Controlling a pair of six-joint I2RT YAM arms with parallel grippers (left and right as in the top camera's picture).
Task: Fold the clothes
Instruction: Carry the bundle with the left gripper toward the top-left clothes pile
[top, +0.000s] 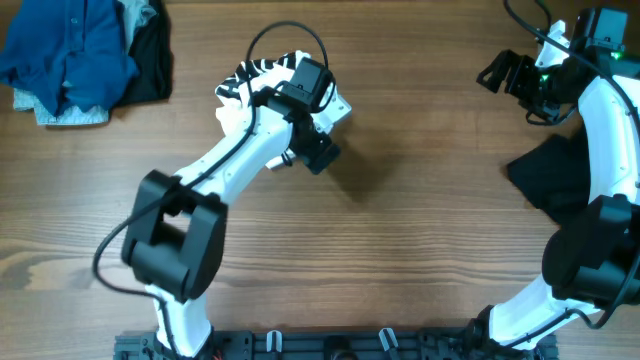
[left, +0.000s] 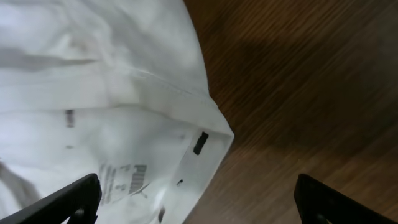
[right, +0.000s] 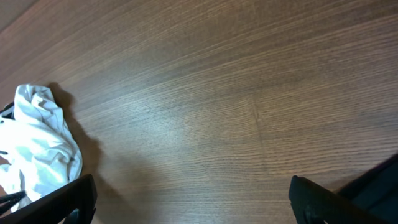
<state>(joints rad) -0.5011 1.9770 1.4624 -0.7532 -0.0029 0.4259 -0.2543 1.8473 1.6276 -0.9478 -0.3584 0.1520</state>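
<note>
Above the white shirt (left: 93, 112), left gripper (left: 199, 194) agape

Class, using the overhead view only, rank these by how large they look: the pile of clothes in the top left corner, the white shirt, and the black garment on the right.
1. Pile of clothes: clearly the largest.
2. White shirt and black garment: look about alike and both are partly covered, so left unranked.
</note>
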